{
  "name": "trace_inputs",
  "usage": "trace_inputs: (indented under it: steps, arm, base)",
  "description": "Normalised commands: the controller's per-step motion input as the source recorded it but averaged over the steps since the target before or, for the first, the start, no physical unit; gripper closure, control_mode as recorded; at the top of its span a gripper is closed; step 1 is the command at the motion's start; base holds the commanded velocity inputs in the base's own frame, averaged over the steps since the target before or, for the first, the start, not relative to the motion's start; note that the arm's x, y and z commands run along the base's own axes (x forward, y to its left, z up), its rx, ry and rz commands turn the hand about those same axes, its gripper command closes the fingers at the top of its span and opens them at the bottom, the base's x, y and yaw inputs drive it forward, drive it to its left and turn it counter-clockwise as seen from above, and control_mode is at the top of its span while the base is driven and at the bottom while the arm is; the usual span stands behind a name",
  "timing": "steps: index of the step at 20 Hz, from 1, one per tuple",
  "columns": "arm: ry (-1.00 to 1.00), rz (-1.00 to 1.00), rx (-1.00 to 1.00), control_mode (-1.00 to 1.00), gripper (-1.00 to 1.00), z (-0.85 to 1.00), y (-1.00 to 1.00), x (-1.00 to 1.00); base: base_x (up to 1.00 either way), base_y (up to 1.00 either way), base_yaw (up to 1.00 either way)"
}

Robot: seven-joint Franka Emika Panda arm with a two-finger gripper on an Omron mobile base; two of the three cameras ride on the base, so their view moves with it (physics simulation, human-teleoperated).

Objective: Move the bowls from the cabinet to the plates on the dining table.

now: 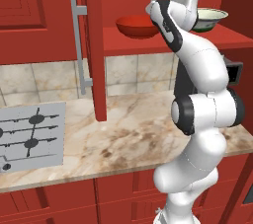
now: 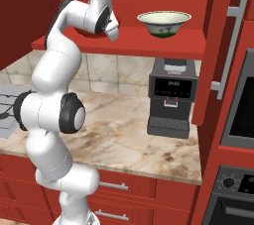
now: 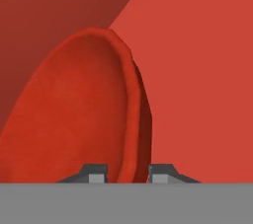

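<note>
Hand view is showing the end effector (image 3: 127,173) straddling the red bowl's (image 3: 74,114) rim, fingers apart. Two bowls are sitting on the cabinet shelf (image 2: 149,40) — red one and cream bowl (image 2: 164,23) — above a coffee machine (image 2: 170,97) on the counter (image 2: 124,135).

Beige tiled backsplash (image 1: 44,81) behind a veined marble counter (image 1: 123,139) with grey cooktop (image 1: 30,136) and black coffee machine (image 2: 171,97).

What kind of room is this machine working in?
A kitchen, rendered rather than real: a grey cooktop set in a beige brown-veined marble counter, a black coffee machine, and red wooden wall cabinets holding bowls.
</note>
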Motion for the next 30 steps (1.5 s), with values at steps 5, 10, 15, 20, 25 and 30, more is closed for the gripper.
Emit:
trace_inputs:
  steps: [5, 10, 15, 20, 25, 30]
  arm:
    - [0.00, 0.00, 0.00, -1.00, 1.00, 0.00, 0.00, -0.02]
    - [0.00, 0.00, 0.00, -1.00, 1.00, 0.00, 0.00, -0.35]
    - [0.00, 0.00, 0.00, -1.00, 1.00, 0.00, -0.02, -0.77]
    - [0.00, 0.00, 0.00, -1.00, 1.00, 0.00, -0.15, -0.90]
    - [0.00, -0.04, 0.04, -1.00, 1.00, 0.00, -0.43, -0.79]
    - [0.00, -0.11, 0.07, -1.00, 1.00, 0.00, -0.45, -0.88]
  base:
    - [0.00, 0.00, 0.00]
    - [0.00, 0.00, 0.00]
    - [0.00, 0.00, 0.00]
    - [0.00, 0.00, 0.00]
    - [0.00, 0.00, 0.00]
    - [0.00, 0.00, 0.00]
